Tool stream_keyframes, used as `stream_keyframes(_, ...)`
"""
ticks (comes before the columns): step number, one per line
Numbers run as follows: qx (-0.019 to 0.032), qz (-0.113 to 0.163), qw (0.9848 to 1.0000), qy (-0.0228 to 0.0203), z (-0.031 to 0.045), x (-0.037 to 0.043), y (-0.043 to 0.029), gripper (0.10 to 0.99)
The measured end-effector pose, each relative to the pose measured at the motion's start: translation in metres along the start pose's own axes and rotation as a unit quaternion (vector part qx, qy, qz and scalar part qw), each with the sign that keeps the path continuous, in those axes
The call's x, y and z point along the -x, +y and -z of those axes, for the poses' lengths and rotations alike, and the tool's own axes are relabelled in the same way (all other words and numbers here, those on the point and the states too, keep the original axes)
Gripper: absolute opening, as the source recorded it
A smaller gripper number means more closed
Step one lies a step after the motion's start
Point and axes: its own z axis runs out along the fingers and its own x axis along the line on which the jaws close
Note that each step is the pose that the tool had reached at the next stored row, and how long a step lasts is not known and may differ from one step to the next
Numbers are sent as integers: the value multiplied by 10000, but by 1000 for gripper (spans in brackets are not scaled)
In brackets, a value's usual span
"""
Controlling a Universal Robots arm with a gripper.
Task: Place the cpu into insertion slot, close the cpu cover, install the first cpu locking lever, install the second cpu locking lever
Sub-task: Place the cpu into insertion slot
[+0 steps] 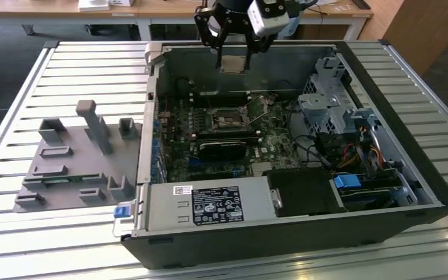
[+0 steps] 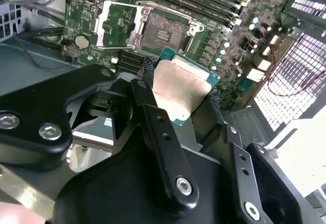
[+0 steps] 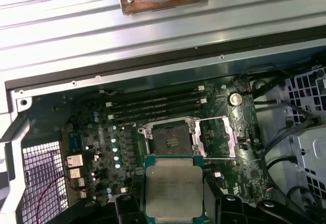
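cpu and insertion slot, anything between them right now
Nothing in the way: in the first wrist view the cpu, clamped in the gripper, hangs apart from the open insertion slot.

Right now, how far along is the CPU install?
Only the pick-up is done yet. The gripper holds the cpu above the computer case. The insertion slot sits empty, the cpu cover swung open beside it. Seating, closing and locking remain.
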Motion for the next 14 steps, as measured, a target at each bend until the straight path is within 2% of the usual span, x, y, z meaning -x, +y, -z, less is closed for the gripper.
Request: stream_keyframes(14, -7, -434, 9990, -38, -2, 0, 1, 541)
